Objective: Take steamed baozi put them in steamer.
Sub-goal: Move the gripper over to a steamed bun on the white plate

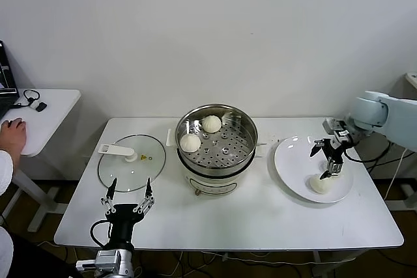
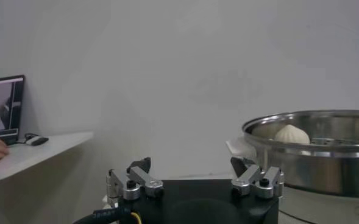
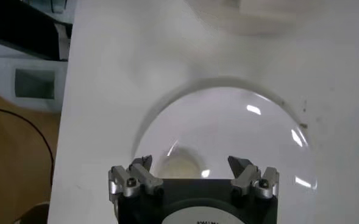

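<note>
Over plate (image 1: 294,175): right end effector (image 1: 324,159), wide open, empty, above one baozi (image 1: 319,183). In steamer (image 1: 245,136): two baozi. Near lid (image 1: 131,162): left end effector (image 1: 128,194), open, empty.

Plate's baozi (image 1: 320,183) partly hidden behind right tool (image 3: 193,163) body

Even, soft overhead light fills the room. Bright glare spots sit on the white plate (image 3: 228,131), and the steamer (image 1: 217,140) rim gleams. Shadows on the counter (image 1: 260,213) are faint. The right wrist view's far background is blurred.
</note>
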You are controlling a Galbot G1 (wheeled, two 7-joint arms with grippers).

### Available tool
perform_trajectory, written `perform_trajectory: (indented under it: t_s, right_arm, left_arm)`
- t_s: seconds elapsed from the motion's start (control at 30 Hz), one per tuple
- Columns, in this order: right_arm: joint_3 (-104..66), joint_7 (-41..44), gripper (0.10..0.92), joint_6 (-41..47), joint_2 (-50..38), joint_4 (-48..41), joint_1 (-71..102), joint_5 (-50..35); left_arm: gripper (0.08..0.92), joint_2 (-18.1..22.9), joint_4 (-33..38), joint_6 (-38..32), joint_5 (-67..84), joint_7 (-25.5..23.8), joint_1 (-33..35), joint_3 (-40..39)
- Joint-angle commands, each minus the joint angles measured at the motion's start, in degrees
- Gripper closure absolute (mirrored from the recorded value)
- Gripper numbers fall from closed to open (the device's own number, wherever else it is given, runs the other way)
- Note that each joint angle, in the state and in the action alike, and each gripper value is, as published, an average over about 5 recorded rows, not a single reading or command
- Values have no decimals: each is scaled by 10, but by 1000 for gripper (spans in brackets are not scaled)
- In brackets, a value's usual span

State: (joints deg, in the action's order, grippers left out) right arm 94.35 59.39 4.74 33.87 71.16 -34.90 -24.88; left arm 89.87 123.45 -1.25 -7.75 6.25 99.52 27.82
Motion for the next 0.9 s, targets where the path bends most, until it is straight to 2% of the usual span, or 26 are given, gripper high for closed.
perform_trajectory:
  t_s: [0.03,0.9]
  right_arm:
    - [-82,2,203,-22,-14,-52,115,47]
    - [-130,3,203,-50,20,-131,177,86]
  left_arm:
    - [177,1,-5,-2,-7,1,2,1]
    - [177,2,-13,-7,-8,3,3,4]
